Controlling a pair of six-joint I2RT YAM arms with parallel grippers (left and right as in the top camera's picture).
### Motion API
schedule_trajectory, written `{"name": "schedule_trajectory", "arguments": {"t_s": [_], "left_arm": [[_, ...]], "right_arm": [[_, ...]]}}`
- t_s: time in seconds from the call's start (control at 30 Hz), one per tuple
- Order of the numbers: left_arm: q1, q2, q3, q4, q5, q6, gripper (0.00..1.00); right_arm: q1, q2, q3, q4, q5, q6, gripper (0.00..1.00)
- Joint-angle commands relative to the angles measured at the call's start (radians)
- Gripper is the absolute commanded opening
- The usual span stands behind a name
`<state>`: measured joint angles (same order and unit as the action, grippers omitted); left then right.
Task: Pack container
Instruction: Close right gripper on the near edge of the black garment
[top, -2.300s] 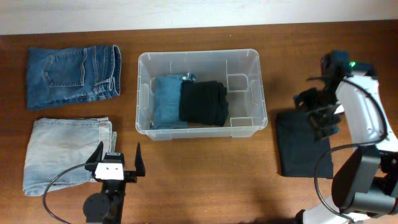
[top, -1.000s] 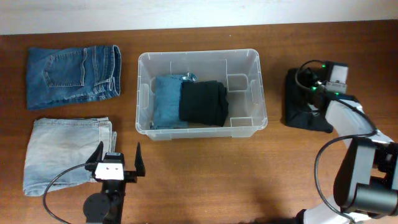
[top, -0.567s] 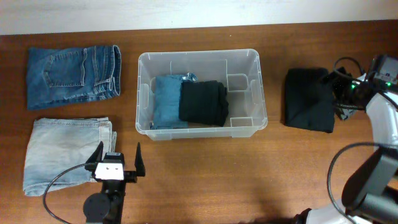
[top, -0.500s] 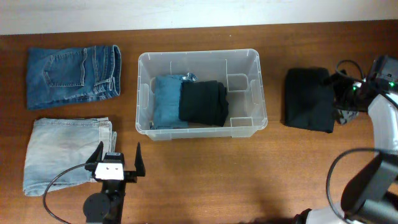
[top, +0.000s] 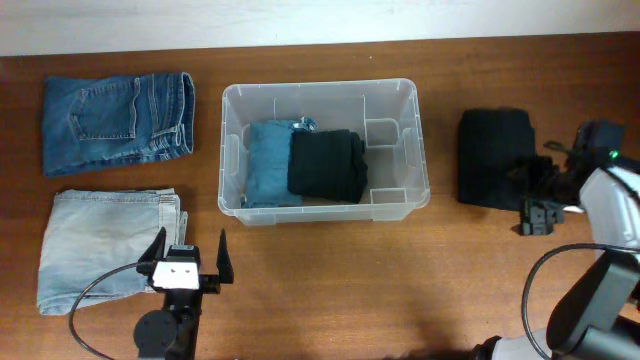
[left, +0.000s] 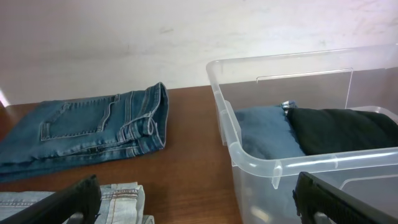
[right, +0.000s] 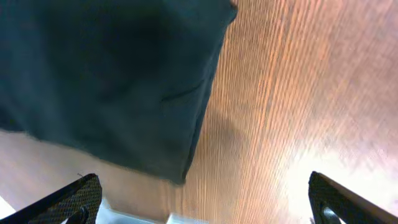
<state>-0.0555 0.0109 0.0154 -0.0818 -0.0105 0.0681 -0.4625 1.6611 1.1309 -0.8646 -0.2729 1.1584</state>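
Clear plastic container (top: 322, 87) sits mid-table; its left part holds two folded pieces, blue jeans (top: 265, 165) and a black bundle (top: 327, 165), and its right end is bare. Three more lie outside: dark jeans (top: 117, 122), pale jeans (top: 105, 245), black garment (top: 493, 158). Left gripper (top: 186, 258) and right gripper (top: 526, 197) both gape wide, holding nothing

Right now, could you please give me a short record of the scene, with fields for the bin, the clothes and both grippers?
centre: clear bin, open top
inside it: folded blue jeans and packed black garment, side by side
left side: dark jeans at the back, pale jeans in front
right side: loose black garment, folded, outside the bin
left arm: left gripper open, empty, next to the pale jeans
right arm: right gripper open, empty, at the loose black garment's edge
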Motion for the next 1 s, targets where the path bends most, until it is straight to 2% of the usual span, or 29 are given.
{"name": "schedule_trajectory", "arguments": {"t_s": [0.0, 0.1, 0.57, 0.97], "left_arm": [[0.006, -0.005, -0.006, -0.001, 0.007, 0.013, 1.0], [0.006, -0.005, -0.006, -0.001, 0.007, 0.013, 0.99], [0.006, -0.005, -0.006, 0.0, 0.007, 0.013, 0.99], [0.006, -0.005, -0.006, -0.001, 0.007, 0.013, 0.99]], "right_arm": [[-0.003, -0.01, -0.074, 0.078, 0.031, 0.046, 0.98], [-0.002, -0.009, -0.108, 0.164, 0.032, -0.003, 0.98], [0.0, 0.105, -0.113, 0.287, 0.072, -0.052, 0.98], [0.0, 0.113, -0.113, 0.368, 0.072, -0.082, 0.98]]}}
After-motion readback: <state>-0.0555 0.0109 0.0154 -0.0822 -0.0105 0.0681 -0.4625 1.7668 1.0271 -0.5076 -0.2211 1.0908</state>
